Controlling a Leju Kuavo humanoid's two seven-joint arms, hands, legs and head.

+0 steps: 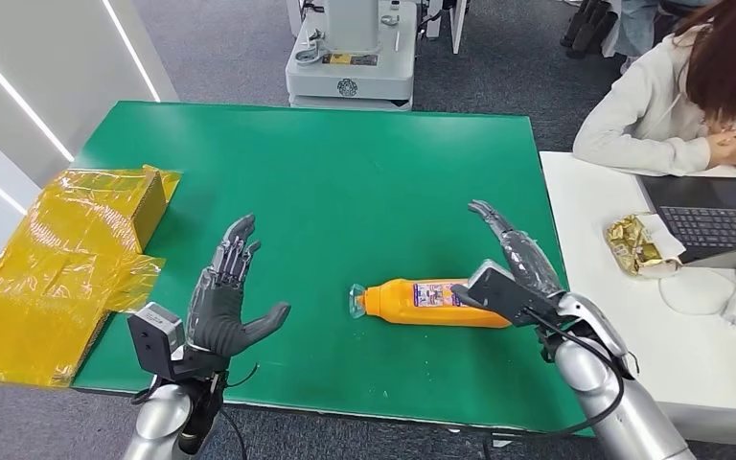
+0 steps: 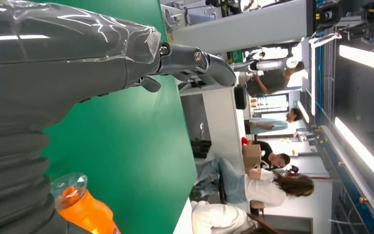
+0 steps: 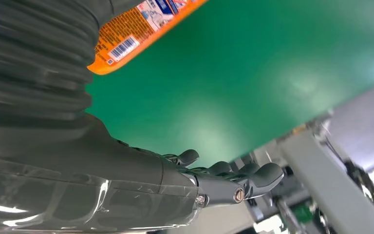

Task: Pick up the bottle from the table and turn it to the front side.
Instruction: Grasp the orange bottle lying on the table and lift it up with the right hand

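Lying orange bottle [image 1: 436,302], both hands [image 1: 225,297] empty

Head looks down; wrists close, sideways.

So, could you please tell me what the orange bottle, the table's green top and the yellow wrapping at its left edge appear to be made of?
Orange bottle: probably clear glossy plastic holding orange liquid, since the neck looks transparent; printed label, likely paper or film.
Green table top: smooth, faintly sheeny sheet or mat with soft light reflections; exact material unclear.
Yellow wrapping: thin translucent plastic film, crinkled and shiny, apparently over a box.
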